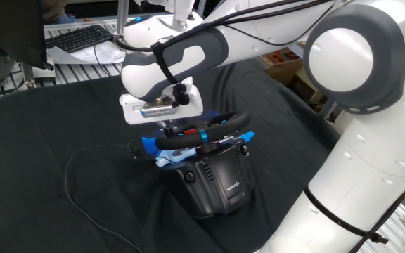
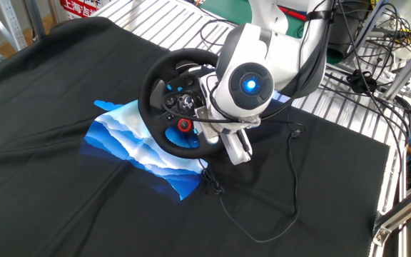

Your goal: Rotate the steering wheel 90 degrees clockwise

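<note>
We see the steering wheel [image 2: 164,103] mounted on its black base [image 1: 213,184], which sits on the bench [image 1: 41,140] on top of a black cloth, roughly at the middle of the covered area. In the other fixed view the black rim faces left and toward us, with a red button [image 2: 184,126] low on the hub and blue controls higher up. A blue-and-white patterned sheet [image 2: 134,146] lies on the cloth under the wheel and spreads out to its left and near side.

The gripper [image 1: 166,128] reaches down to the wheel from above the rim in one fixed view; its fingers are mostly hidden behind the white hand and the rim, so we cannot tell whether they are closed on the wheel, though they appear to sit at the rim. A thin black cable [image 1: 90,179] trails from the base across the cloth to the left. A keyboard [image 1: 79,36] sits beyond the far edge of the cloth.
</note>
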Action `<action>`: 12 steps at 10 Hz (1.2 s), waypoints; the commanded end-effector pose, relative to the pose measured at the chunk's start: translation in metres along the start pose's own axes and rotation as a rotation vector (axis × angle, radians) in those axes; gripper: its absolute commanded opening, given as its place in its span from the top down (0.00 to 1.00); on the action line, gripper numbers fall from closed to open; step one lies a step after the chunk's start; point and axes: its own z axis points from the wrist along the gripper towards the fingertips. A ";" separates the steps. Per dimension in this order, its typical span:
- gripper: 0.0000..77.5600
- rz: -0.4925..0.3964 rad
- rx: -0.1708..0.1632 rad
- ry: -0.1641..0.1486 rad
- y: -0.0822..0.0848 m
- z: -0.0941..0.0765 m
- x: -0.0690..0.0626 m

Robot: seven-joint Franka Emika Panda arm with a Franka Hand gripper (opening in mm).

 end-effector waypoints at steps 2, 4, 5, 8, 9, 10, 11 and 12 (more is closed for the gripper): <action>0.98 0.030 0.015 -0.007 0.000 -0.004 0.001; 0.98 0.126 0.084 -0.059 -0.001 -0.006 -0.003; 0.98 0.156 0.096 -0.072 -0.002 -0.008 -0.005; 0.98 0.176 0.092 -0.091 -0.004 -0.007 -0.009; 0.98 0.180 0.094 -0.114 -0.007 -0.003 -0.015; 0.98 0.179 0.095 -0.119 -0.008 -0.002 -0.017; 0.98 0.181 0.095 -0.120 -0.008 -0.002 -0.017; 0.98 0.188 0.095 -0.119 -0.009 -0.002 -0.017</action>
